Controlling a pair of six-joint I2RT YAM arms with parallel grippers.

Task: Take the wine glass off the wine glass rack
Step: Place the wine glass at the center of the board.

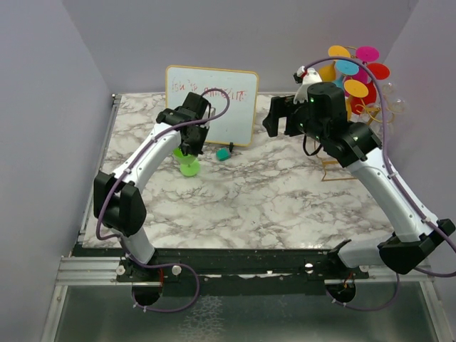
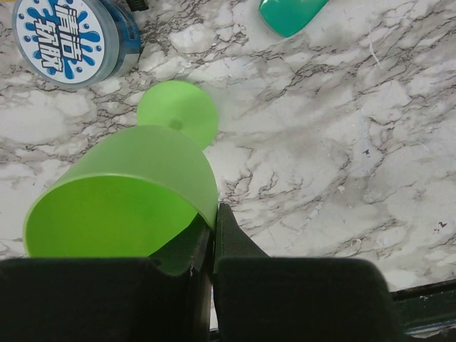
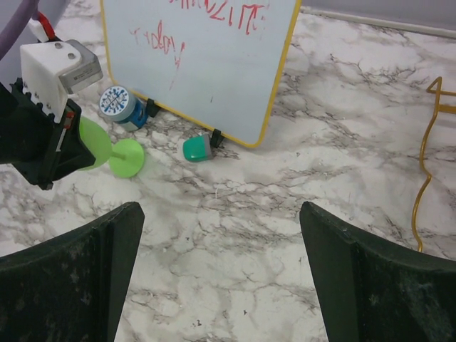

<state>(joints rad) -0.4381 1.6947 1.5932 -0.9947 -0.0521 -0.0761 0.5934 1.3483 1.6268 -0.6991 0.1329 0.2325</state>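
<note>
The left gripper (image 2: 214,217), pinching the wine glass (image 2: 121,185) by its rim, should plant the foot flat before letting go; right gripper (image 3: 219,214) sits spread.

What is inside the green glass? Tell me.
In the glass: bare green wall and one finger of the left gripper, pinching the rim. The gripper hides the near part.

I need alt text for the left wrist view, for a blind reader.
The left gripper pinches the rim of a green wine glass over a marble table; a round blue-labelled tin lies beyond.
</note>
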